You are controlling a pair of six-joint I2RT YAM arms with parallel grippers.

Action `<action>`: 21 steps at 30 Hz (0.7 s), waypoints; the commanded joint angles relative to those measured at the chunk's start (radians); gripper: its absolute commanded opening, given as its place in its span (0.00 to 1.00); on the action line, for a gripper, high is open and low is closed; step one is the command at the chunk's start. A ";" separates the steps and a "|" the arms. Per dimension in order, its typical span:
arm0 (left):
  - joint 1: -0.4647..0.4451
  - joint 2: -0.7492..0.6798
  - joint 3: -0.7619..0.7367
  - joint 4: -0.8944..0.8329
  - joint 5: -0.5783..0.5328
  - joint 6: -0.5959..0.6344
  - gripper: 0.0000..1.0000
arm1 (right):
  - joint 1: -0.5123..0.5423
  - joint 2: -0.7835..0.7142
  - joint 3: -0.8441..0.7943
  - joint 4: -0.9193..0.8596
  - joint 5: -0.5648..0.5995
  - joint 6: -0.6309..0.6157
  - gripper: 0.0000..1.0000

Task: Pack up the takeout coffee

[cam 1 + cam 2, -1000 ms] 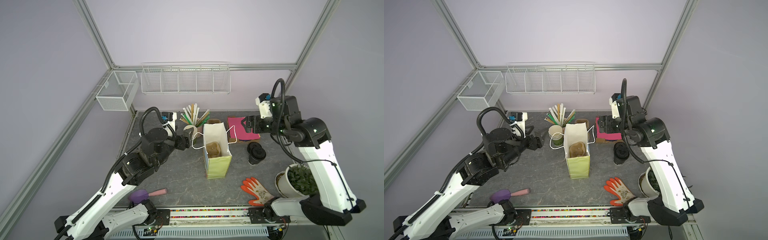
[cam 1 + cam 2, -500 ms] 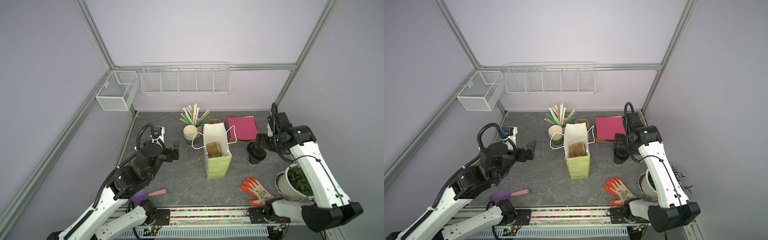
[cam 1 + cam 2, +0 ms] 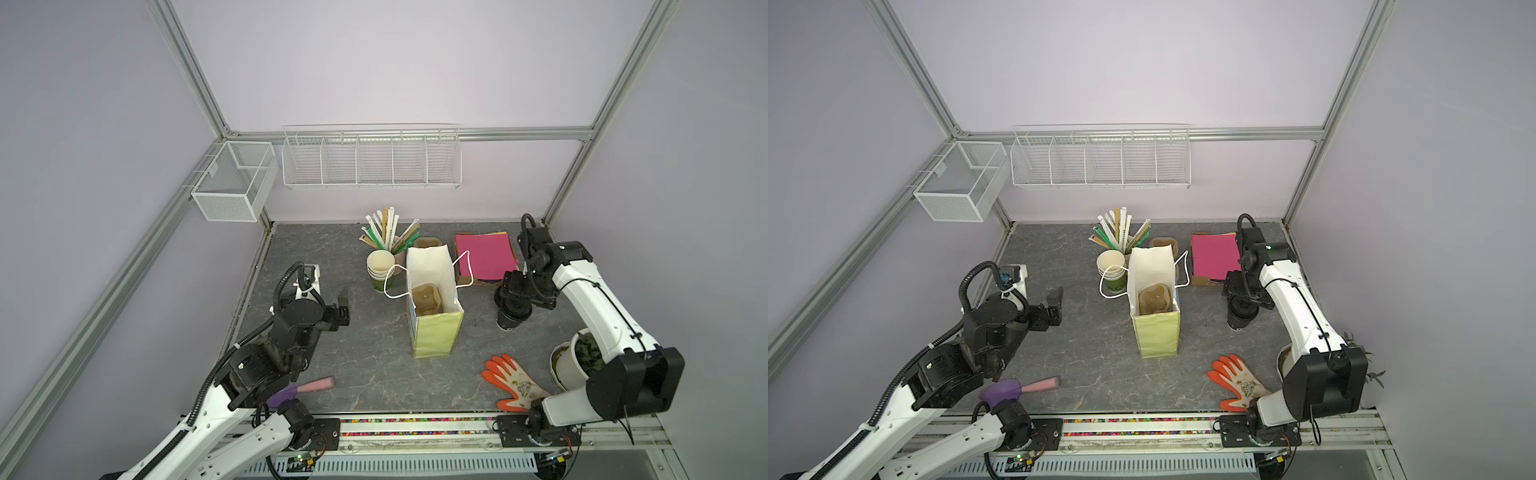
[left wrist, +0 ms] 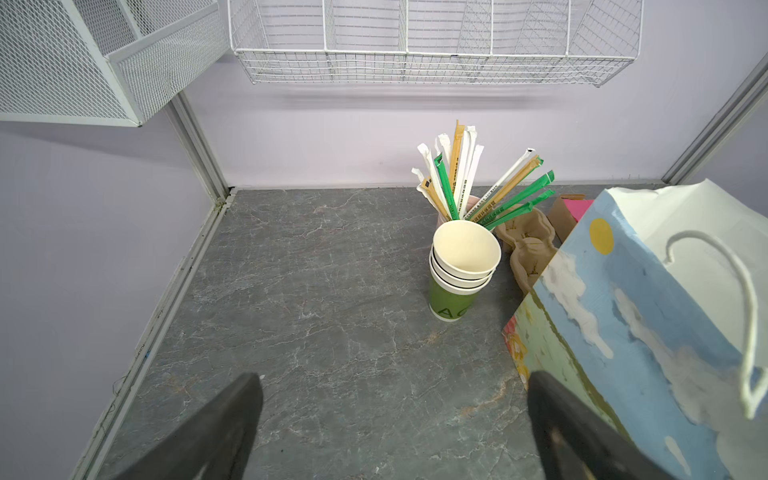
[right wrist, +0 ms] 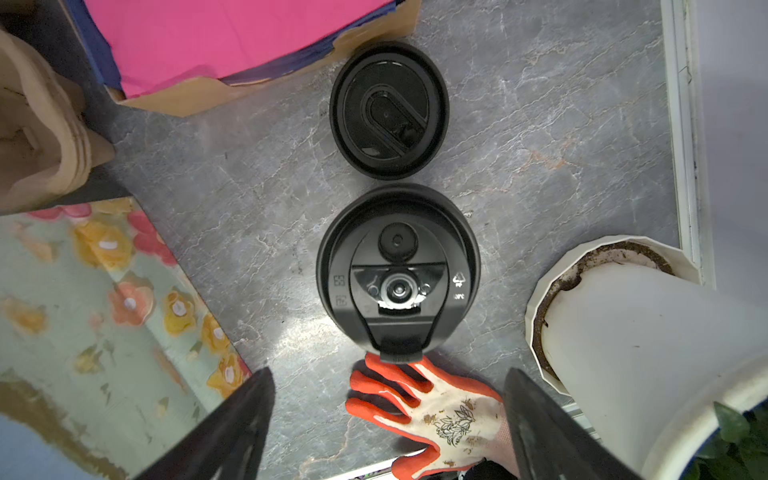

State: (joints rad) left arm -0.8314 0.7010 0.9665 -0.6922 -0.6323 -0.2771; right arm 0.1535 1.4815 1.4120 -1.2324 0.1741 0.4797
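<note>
The takeout coffee is a black cup with a round black lid, standing upright on the grey table right of the paper bag. In both top views its body and part of its lid show under my right gripper. That gripper hangs over the cup, open, fingers wide and holding nothing. My left gripper is open and empty over bare table, well left of the bag. A brown cup carrier sits inside the bag.
A loose black lid lies beside the cup, near the pink paper tray. A stack of green cups and a straw holder stand behind the bag. An orange glove, plant pot and purple scoop are near the front.
My right arm has come down from above the pink paper to over the black cup. My left gripper has drawn back from the bag to the left and opened wider.
</note>
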 commanded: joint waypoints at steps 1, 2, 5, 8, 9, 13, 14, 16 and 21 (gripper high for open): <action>0.003 -0.002 -0.015 -0.004 -0.018 -0.007 0.99 | -0.010 0.042 -0.011 0.018 -0.023 0.007 0.89; 0.003 0.000 -0.015 -0.004 -0.015 -0.004 0.99 | -0.013 0.050 -0.016 0.025 -0.032 0.005 0.89; 0.003 0.006 -0.015 -0.005 -0.011 -0.001 0.99 | -0.030 0.070 -0.026 0.036 -0.052 -0.005 0.89; 0.004 0.017 -0.013 -0.010 -0.017 -0.003 0.99 | -0.046 0.088 -0.028 0.030 -0.055 -0.004 0.89; 0.003 0.020 -0.011 -0.012 -0.015 -0.004 0.99 | -0.049 0.089 -0.031 0.030 -0.061 -0.006 0.89; 0.003 0.031 -0.008 -0.018 -0.020 -0.004 0.99 | -0.056 0.092 -0.026 0.024 -0.081 -0.010 0.89; 0.003 0.034 -0.006 -0.018 -0.021 -0.004 0.99 | -0.057 0.095 -0.023 0.018 -0.083 -0.013 0.89; 0.004 0.037 -0.006 -0.020 -0.024 -0.004 0.99 | -0.064 0.109 -0.013 -0.003 -0.114 -0.014 0.89; 0.006 0.045 -0.005 -0.024 -0.026 -0.005 0.99 | -0.075 0.128 0.017 -0.055 -0.125 -0.006 0.89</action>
State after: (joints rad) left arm -0.8310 0.7456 0.9607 -0.6937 -0.6357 -0.2768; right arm 0.0902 1.5959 1.4082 -1.2324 0.0772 0.4717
